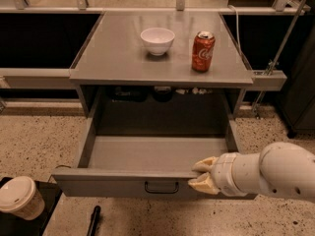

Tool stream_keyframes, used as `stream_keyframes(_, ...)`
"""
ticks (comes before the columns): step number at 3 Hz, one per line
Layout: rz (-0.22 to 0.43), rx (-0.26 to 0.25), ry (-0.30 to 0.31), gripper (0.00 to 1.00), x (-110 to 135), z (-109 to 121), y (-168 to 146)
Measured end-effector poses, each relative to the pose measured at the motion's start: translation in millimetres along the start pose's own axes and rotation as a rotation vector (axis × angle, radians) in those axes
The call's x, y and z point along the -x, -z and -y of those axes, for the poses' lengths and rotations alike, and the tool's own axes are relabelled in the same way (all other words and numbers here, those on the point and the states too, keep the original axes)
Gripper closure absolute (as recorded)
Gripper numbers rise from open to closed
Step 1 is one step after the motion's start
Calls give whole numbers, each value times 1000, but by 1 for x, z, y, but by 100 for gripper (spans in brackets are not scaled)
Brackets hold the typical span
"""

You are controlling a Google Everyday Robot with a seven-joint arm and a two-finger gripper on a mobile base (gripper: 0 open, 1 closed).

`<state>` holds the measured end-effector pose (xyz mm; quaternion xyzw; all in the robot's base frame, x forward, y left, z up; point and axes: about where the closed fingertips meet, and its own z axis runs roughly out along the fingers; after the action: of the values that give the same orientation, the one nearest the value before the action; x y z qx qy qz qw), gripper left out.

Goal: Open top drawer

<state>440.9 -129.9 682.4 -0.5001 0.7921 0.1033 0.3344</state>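
Your end effector [199, 175] sits at the lower right of the camera view, at the right end of the top drawer's [147, 154] front panel. Its two pale fingers [203, 164] straddle the panel's upper edge, one over the rim and one against the outer face, so it is pinching the drawer front just right of the small black handle [161, 187]. The white arm [275, 176] reaches in from the right edge of the view.

You can see the top drawer pulled well out from under the worktop [118, 63], its deep grey tray open to view and its front panel nearest the camera. Behind the tray, the cavity under the worktop is dark, and what lies at its back is too dim to make out.

On the worktop you have a white bowl [157, 40] near the middle and a red soda can [203, 51] standing upright just to its right, the two apart.

At the lower left stands a paper cup [18, 198] with a lid, and a slim black object [93, 220] lies beside it, above the speckled floor [34, 141].
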Motion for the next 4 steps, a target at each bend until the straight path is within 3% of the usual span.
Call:
stream_keyframes(1, 7, 4, -1, 100, -5, -8, 1)
stream_keyframes(4, 7, 4, -1, 34, -2, -8, 3)
